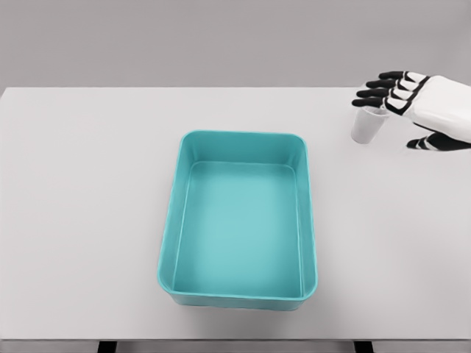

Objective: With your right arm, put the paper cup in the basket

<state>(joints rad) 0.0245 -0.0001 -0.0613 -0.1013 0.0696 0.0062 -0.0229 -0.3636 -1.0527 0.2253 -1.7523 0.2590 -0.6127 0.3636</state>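
Nearest to me sits the basket (pixel 240 220), a teal rectangular tub with rounded corners and a smooth raised rim, resting flat on the pale table (pixel 81 220). Its long sides run away from me, and its inside shows only its own bare floor. The table stretches wide on both sides of it and carries on well past its far rim. Farther back and off to the right stands the paper cup (pixel 367 126), small and white, upright with its open mouth facing up. It is well apart from the basket, beyond the far right corner of it, and close to the table's back edge. My right hand (pixel 419 107) comes in from the right edge at about the same depth, white across the palm with black finger segments. Its 4 fingers (pixel 379 87) are spread and gently bent, reaching over the cup's rim from the right, while the thumb (pixel 430 143) hangs lower and to the right of the cup. The fingertips sit just above and beside the cup, and the hand is loose, grasping nothing.
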